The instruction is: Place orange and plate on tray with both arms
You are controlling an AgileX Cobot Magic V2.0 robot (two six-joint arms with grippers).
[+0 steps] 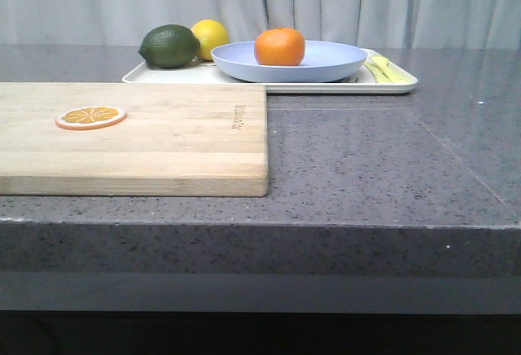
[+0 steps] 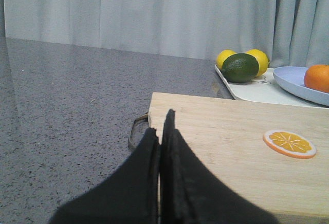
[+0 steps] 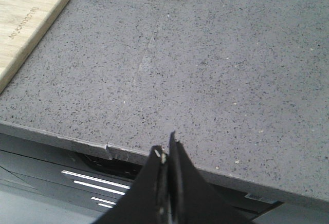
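Thin orange slice [image 1: 90, 116] lies on the pale wooden cutting board [image 1: 163, 143] at left. Behind it, the flat white rectangular tray [image 1: 391, 86] carries a dark green lime [image 1: 169, 46], a yellow lemon [image 1: 211, 37], then the pale lavender-blue round plate [image 1: 326, 66] with the whole round orange [image 1: 279, 46] sitting in it. Left gripper [image 2: 160, 131]: fingers pressed together, empty, over the board's near edge. Right gripper [image 3: 165, 152]: also closed, empty, above the grey speckled countertop [image 3: 231, 70] edge.

Cutting board [image 1: 163, 139] bears branded lettering — too small to read.
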